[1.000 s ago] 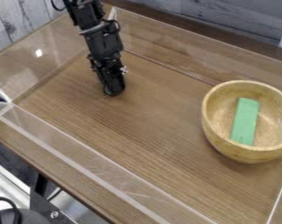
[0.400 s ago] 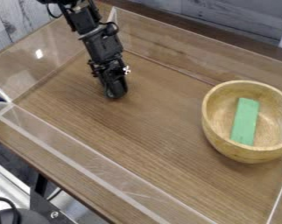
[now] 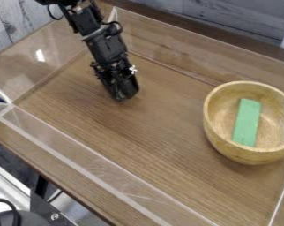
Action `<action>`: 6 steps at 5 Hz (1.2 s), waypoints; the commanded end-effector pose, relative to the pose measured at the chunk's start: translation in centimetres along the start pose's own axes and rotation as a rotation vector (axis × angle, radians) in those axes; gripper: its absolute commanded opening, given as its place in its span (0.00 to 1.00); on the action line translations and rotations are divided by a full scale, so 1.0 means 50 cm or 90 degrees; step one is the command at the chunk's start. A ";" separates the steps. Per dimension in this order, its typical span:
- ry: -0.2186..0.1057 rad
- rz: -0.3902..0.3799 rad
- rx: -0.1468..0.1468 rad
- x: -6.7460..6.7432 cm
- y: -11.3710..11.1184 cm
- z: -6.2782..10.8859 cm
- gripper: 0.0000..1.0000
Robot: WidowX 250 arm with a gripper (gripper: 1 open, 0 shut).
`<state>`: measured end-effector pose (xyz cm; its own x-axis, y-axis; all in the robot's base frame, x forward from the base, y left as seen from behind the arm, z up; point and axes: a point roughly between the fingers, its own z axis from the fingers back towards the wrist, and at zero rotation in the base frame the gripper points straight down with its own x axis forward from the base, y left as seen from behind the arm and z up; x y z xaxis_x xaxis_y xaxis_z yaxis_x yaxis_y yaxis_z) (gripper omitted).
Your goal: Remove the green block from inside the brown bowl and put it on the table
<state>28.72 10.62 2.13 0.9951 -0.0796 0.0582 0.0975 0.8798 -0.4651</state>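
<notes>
Lying flat inside the bowl (image 3: 248, 122), the green block (image 3: 247, 121) rests lengthwise on the bowl's floor, roughly centred and clear of the rim. The bowl sits on the table (image 3: 132, 141) near its right edge. Well apart from the bowl, off to its left and a little farther back, the gripper (image 3: 122, 88) points steeply down with its tip at or just above the wood. Its dark fingers blur together, so whether they stand apart or together cannot be told. Nothing shows between them.
</notes>
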 end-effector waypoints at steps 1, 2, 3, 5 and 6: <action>-0.020 0.001 0.026 0.004 0.003 0.031 0.00; -0.019 -0.016 0.039 0.003 -0.013 0.039 0.00; -0.024 -0.018 0.023 -0.002 -0.018 0.039 0.00; -0.038 -0.013 0.024 -0.014 -0.029 0.039 0.00; -0.047 -0.007 0.040 -0.020 -0.037 0.040 0.00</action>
<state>26.73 9.59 2.84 0.9964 -0.0493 0.0690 0.0752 0.8886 -0.4525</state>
